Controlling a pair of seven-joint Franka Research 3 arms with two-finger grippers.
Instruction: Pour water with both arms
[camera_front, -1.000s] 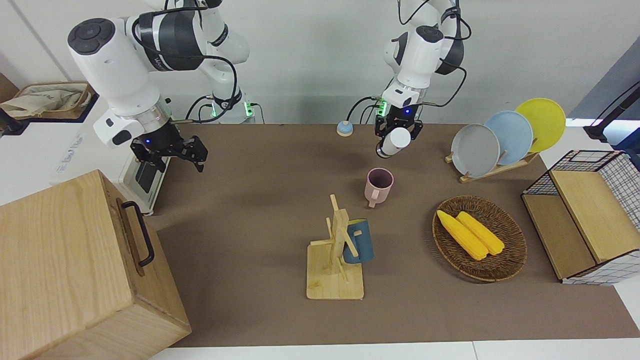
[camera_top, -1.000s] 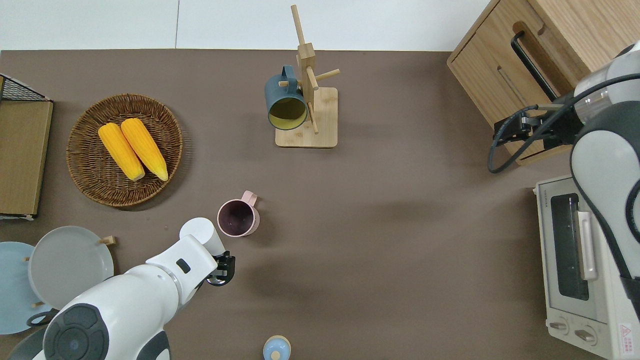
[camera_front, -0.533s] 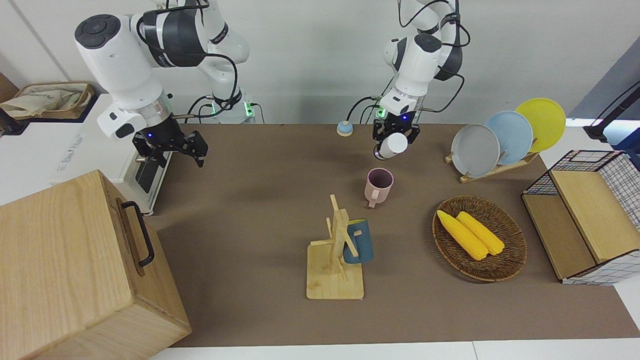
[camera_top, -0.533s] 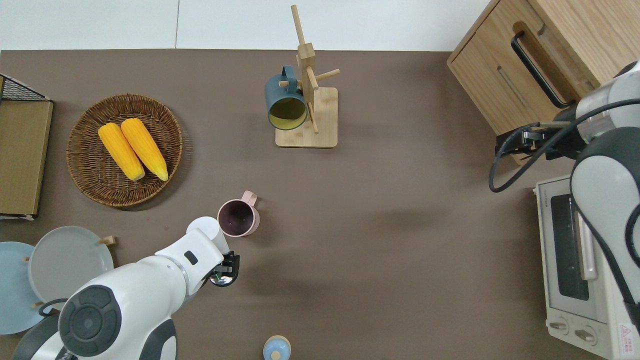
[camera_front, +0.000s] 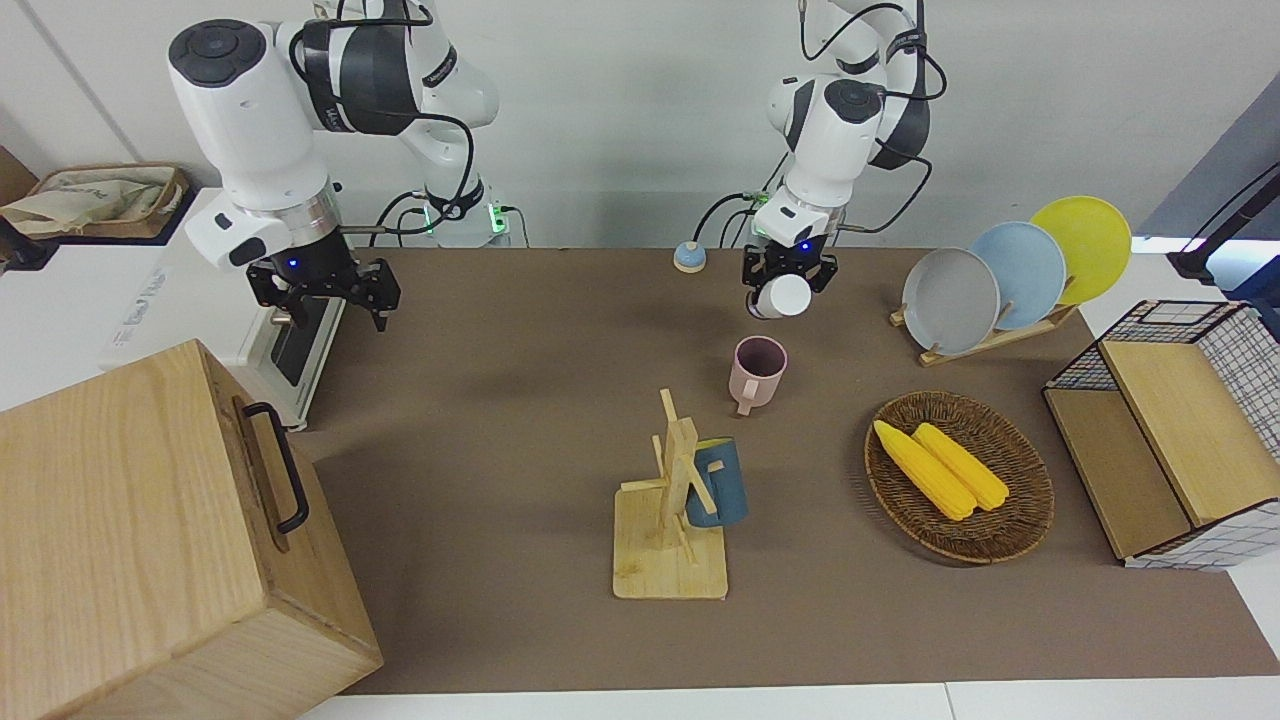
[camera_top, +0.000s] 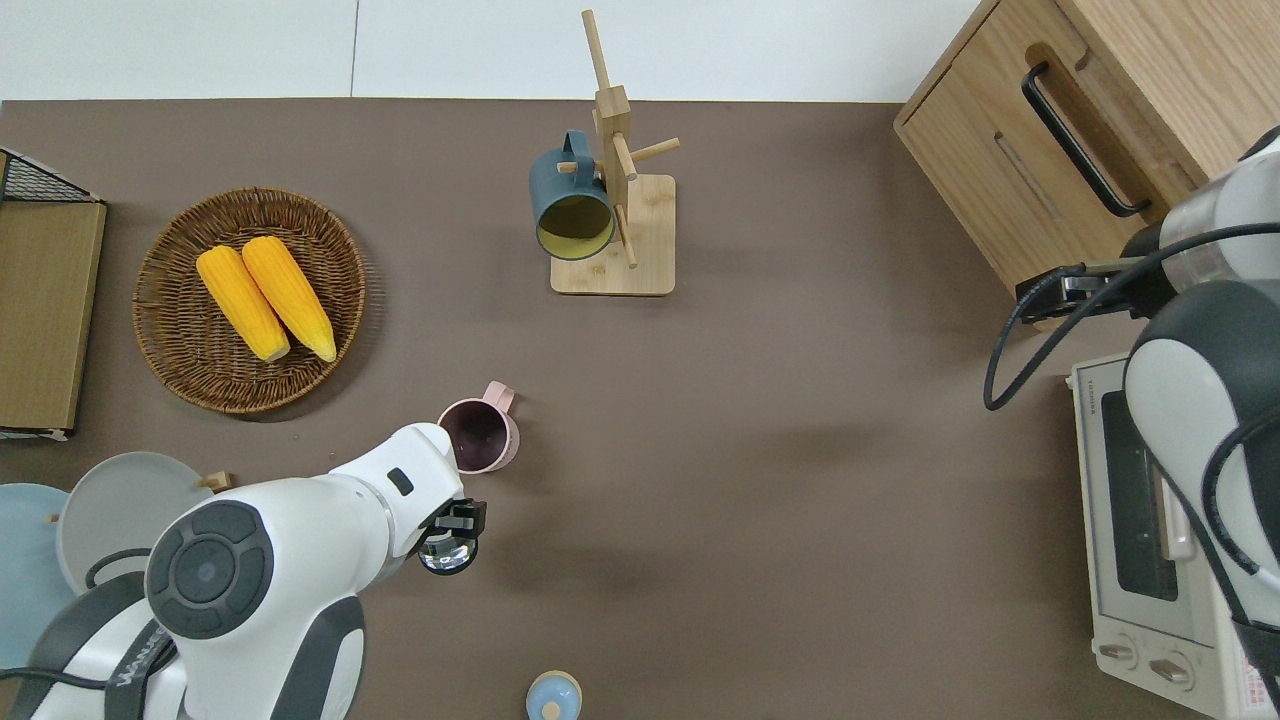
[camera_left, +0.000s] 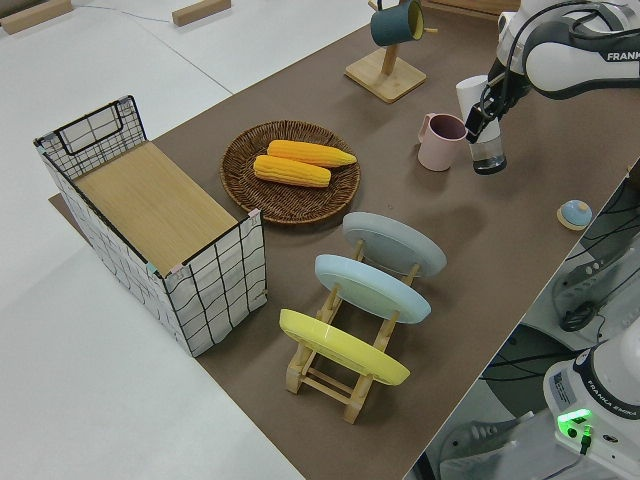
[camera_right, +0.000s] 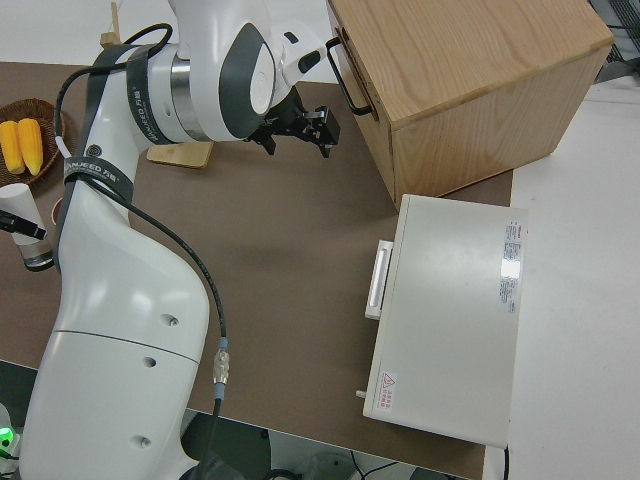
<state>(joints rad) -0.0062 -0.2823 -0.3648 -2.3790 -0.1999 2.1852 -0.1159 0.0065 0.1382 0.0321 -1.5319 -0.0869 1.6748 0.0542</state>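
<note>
1. Overhead view shows us the left hand (camera_top: 452, 527) closed on a clear bottle (camera_top: 447, 552) with a white cap, up in the air over the worktop (camera_top: 760, 480) just beside the pink mug (camera_top: 479, 435).
2. We see the bottle upright in the left side view, clear end down.
3. The right hand (camera_front: 330, 298) is open, holding nothing, by the toaster oven (camera_top: 1160, 520).

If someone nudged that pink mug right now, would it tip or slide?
The pink mug would probably slide rather than tip: it stands upright on the flat brown mat and looks squat. It seems empty inside, so likely light. Its side handle might make it swivel if pushed off-centre.
</note>
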